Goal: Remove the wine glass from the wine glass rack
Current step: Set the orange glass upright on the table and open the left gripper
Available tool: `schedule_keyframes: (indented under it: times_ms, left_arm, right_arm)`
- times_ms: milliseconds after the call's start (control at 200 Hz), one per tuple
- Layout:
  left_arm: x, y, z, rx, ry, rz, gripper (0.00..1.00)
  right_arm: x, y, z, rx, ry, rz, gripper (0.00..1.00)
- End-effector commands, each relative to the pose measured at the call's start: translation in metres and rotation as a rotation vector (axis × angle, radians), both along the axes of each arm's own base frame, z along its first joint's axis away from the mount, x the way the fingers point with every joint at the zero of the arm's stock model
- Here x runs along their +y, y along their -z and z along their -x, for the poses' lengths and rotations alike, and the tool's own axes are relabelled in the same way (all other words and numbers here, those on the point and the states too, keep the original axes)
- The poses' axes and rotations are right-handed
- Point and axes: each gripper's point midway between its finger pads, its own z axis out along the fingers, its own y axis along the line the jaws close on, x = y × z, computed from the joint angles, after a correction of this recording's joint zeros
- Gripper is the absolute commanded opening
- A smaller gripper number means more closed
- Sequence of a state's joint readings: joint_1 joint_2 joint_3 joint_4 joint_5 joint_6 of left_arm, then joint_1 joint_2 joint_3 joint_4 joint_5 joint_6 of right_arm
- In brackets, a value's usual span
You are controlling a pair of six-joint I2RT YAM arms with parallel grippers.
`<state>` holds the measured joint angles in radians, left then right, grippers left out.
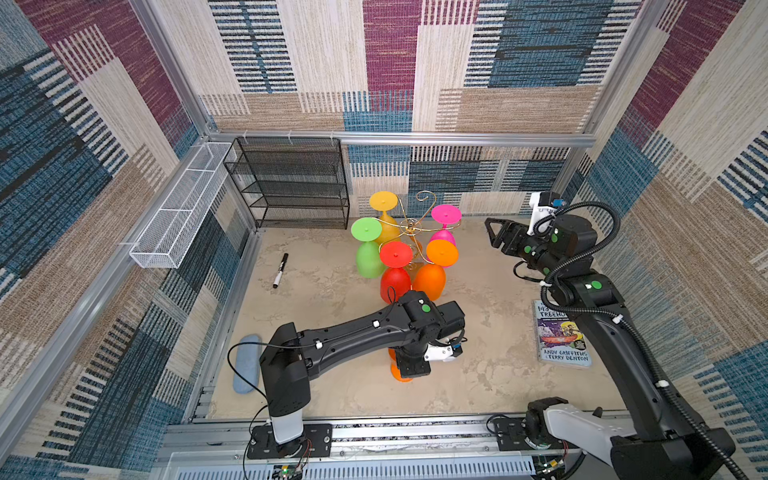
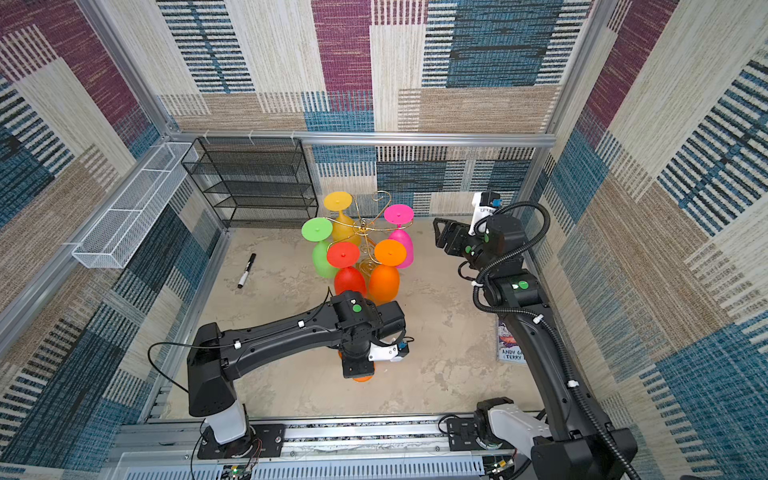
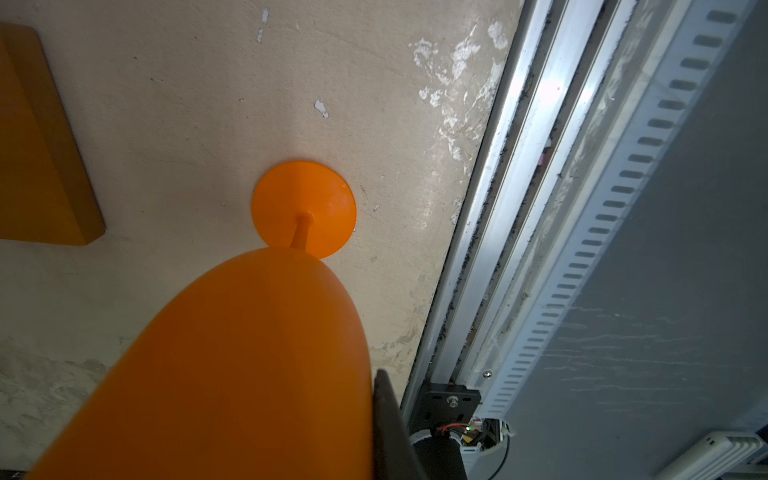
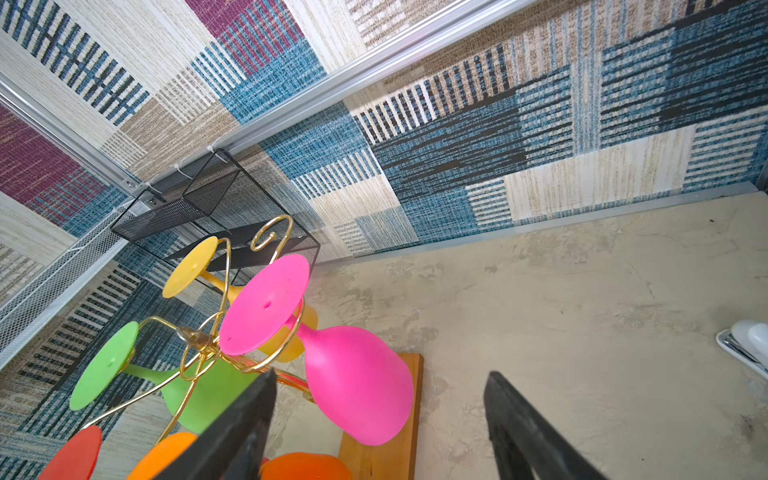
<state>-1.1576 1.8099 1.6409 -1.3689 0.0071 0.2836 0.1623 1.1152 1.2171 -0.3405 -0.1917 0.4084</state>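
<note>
The wine glass rack [image 1: 411,227] is a gold wire tree near the back, and its wooden base [image 4: 397,451] shows in the right wrist view. Yellow [image 1: 383,201], green [image 1: 366,229], red [image 1: 395,254], orange [image 1: 441,252] and pink [image 1: 446,215] glasses hang upside down on it. A separate orange wine glass [image 3: 249,365] stands bowl-up in front of the rack, its foot [image 3: 304,195] down at the table. My left gripper [image 1: 406,368] is shut on its bowl; one finger [image 3: 386,415] shows. My right gripper [image 1: 493,232] hovers open right of the pink glass [image 4: 353,382].
A black mesh shelf unit [image 1: 291,183] and a white wire basket [image 1: 178,208] line the back left. A black marker [image 1: 280,270] lies left of the rack, a blue case [image 1: 246,370] at the front left, a book [image 1: 561,336] under the right arm. A metal rail [image 3: 519,208] borders the front.
</note>
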Motion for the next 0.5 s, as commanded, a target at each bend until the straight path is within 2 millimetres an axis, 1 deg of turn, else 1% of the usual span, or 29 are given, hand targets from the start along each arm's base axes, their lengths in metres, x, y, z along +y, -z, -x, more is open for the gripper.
schedule_keyframes:
  times_ms: [0, 110, 255, 335, 391, 496]
  left_arm:
    - [0.001, -0.001, 0.001, 0.017, 0.021, -0.002, 0.09]
    - [0.0, -0.005, 0.0, 0.009, 0.011, 0.003, 0.18]
    - [-0.001, -0.017, -0.005, -0.024, -0.007, 0.015, 0.31]
    - [-0.004, -0.028, -0.007, -0.041, -0.011, 0.041, 0.36]
    - [-0.005, -0.037, -0.008, -0.054, -0.015, 0.064, 0.42]
    - [-0.002, -0.058, -0.01, -0.094, -0.025, 0.101, 0.44]
  right_arm:
    - [0.003, -0.009, 0.0, -0.03, -0.014, -0.02, 0.8]
    - [0.004, -0.011, 0.0, -0.032, -0.019, -0.023, 0.8]
    - [0.007, -0.009, -0.002, -0.028, -0.037, -0.032, 0.8]
    - [0.011, -0.009, -0.003, -0.027, -0.057, -0.046, 0.8]
    - [0.013, -0.01, -0.003, -0.029, -0.065, -0.052, 0.8]
    - [0.013, -0.013, -0.003, -0.033, -0.066, -0.053, 0.8]
